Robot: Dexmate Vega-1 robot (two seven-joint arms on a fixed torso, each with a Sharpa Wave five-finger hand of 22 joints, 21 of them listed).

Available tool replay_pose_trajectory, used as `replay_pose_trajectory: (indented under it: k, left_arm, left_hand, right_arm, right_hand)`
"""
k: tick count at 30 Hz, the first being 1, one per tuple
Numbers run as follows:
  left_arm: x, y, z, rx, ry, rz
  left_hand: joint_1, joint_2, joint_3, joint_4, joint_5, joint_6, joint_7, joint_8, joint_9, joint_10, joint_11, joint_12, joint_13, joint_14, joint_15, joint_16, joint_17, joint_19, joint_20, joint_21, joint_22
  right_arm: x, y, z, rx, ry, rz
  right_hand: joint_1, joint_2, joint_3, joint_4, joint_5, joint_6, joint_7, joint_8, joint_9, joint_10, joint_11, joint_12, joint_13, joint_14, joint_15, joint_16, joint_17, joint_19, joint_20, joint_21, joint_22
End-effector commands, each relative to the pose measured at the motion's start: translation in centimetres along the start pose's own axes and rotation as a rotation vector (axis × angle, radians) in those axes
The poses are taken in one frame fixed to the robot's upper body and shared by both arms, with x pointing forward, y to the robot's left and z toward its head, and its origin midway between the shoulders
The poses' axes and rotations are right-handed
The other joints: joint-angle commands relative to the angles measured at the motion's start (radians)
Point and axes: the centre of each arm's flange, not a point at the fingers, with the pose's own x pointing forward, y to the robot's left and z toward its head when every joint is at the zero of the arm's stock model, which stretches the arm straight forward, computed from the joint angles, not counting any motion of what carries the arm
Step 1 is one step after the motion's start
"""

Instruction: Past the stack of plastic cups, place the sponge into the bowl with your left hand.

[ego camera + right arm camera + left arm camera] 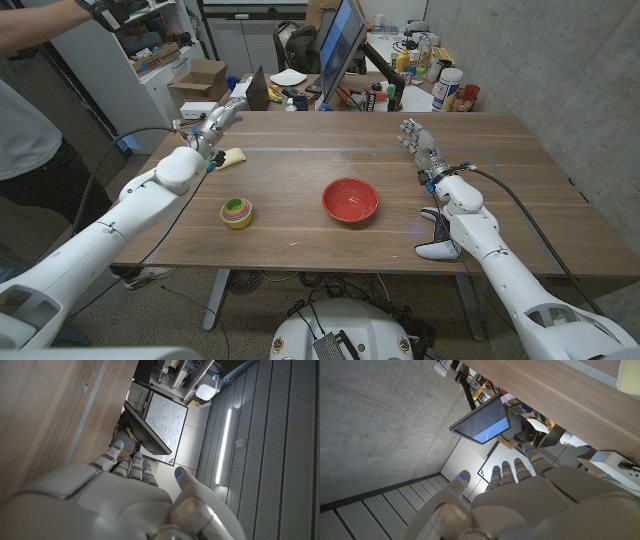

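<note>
The pale yellow sponge (232,156) lies on the table at the back left; a corner of the sponge (630,376) shows in the left wrist view. My left hand (215,122) hovers just behind the sponge and to its left, fingers stretched out and apart, holding nothing. The stack of coloured plastic cups (237,212) stands at the front left. The red bowl (350,200) sits near the table's middle, empty. My right hand (420,143) is raised at the right, fingers spread, nothing in it.
A tilted monitor (340,45), bottles and jars (447,88) crowd the far edge behind the table (300,240). A person's arm (45,25) reaches in at the upper left. A black-and-white controller (437,240) lies at the front right edge.
</note>
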Motion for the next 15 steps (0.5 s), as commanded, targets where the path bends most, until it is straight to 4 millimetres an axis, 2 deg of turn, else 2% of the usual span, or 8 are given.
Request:
replay_pose_trajectory:
  k: [1,9,15]
  left_arm:
    - [0.1,2.5,0.9,0.278,0.044,-0.013]
    - [0.2,3.9,1.0,0.505,0.112,-0.014]
    - [0.4,4.2,0.6,0.632,0.155,-0.034]
  left_hand:
    - [0.013,0.054,0.001,-0.011,0.005,0.003,-0.01,0.004,0.005,-0.004,-0.01,-0.001,0.005,0.002,-0.005,0.0,0.002,-0.004,0.01,-0.004,0.001]
    - [0.02,0.035,-0.004,-0.024,0.004,0.017,-0.031,0.006,0.006,0.009,-0.014,0.003,0.005,0.009,0.006,0.001,0.003,-0.016,0.029,-0.012,0.001]
    - [0.024,0.007,-0.016,-0.038,0.001,0.019,-0.053,0.004,0.006,0.014,-0.027,0.004,0.006,0.011,-0.002,0.002,0.004,-0.025,0.033,-0.02,0.001]
  right_arm:
    - [0.4,0.4,-0.3,0.0,-0.002,0.003]
    - [0.4,0.6,-0.3,0.001,-0.01,0.006]
    - [0.3,0.6,-0.5,0.002,-0.006,-0.002]
  right_hand:
    - [-0.003,0.062,0.003,0.003,0.005,-0.001,0.009,0.008,0.004,0.006,-0.003,0.01,0.005,-0.003,0.004,0.007,0.003,0.009,-0.034,-0.002,0.004]
    - [-0.004,0.06,0.002,0.003,0.005,0.0,0.01,0.008,0.004,0.006,-0.003,0.01,0.005,-0.003,0.004,0.007,0.003,0.01,-0.033,-0.004,0.004]
    - [-0.004,0.058,0.001,0.003,0.005,0.0,0.009,0.008,0.004,0.006,-0.005,0.01,0.005,-0.003,0.003,0.007,0.003,0.01,-0.034,-0.006,0.004]
